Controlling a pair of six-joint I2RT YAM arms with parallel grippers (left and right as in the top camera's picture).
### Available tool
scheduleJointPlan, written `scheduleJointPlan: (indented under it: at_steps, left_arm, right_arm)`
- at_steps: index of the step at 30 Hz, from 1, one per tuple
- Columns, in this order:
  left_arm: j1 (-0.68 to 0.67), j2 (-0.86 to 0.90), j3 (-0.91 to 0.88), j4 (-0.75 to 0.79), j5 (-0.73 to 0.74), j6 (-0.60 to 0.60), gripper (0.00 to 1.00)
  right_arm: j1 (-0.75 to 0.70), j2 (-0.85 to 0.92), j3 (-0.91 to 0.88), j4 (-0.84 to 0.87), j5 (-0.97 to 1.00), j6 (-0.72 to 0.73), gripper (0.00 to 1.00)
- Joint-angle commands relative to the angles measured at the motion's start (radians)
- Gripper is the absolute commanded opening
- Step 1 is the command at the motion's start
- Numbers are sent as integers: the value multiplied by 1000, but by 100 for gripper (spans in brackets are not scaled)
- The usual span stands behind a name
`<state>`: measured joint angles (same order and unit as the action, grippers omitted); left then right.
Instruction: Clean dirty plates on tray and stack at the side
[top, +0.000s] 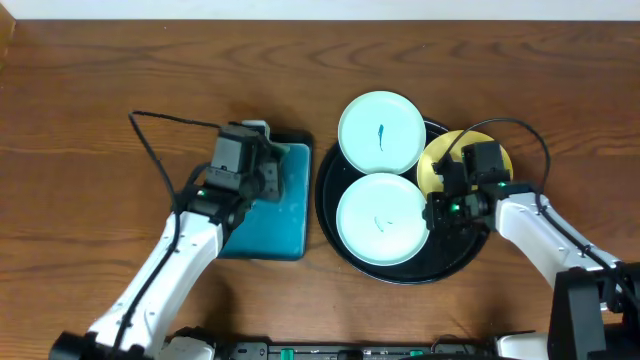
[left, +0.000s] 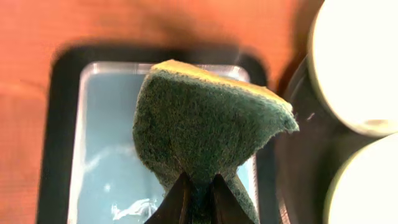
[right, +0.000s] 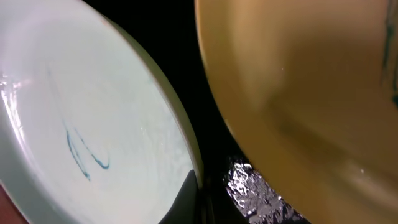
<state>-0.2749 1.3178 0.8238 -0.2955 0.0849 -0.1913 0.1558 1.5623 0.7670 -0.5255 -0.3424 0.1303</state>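
so my left gripper (left: 198, 188) pinches the sponge (left: 205, 121) for scrubbing. right gripper (top: 438, 208) by the plates (top: 378, 220), grip i can't tell.

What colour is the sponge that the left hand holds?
The sponge is dark green with a yellow top layer; the left wrist view shows it best.

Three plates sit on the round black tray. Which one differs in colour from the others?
The pale yellow plate on the tray's right side; the other two plates are mint-white.
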Motion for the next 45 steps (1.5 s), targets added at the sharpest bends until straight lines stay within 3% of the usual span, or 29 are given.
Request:
scheduleJointPlan:
  at_steps: [1, 13, 17, 24, 34, 45]
  left_arm:
    - [20, -84, -2, 43, 8, -13, 7]
    - [35, -162, -3, 58, 143, -14, 7]
    - [85, -162, -3, 51, 198, -95, 7]
    - [231, -126, -3, 51, 472, -129, 7]
    - [375, 71, -3, 66, 805, -124, 7]
    - [399, 163, -3, 72, 824, -112, 7]
  right_arm:
    - [39, 5, 13, 16, 55, 14, 1]
    - [76, 5, 6, 42, 119, 11, 1]
    - [76, 5, 3, 43, 122, 11, 1]
    - [76, 5, 3, 43, 129, 11, 1]
    - [76, 5, 3, 42, 129, 11, 1]
    - [76, 5, 3, 37, 129, 11, 1]
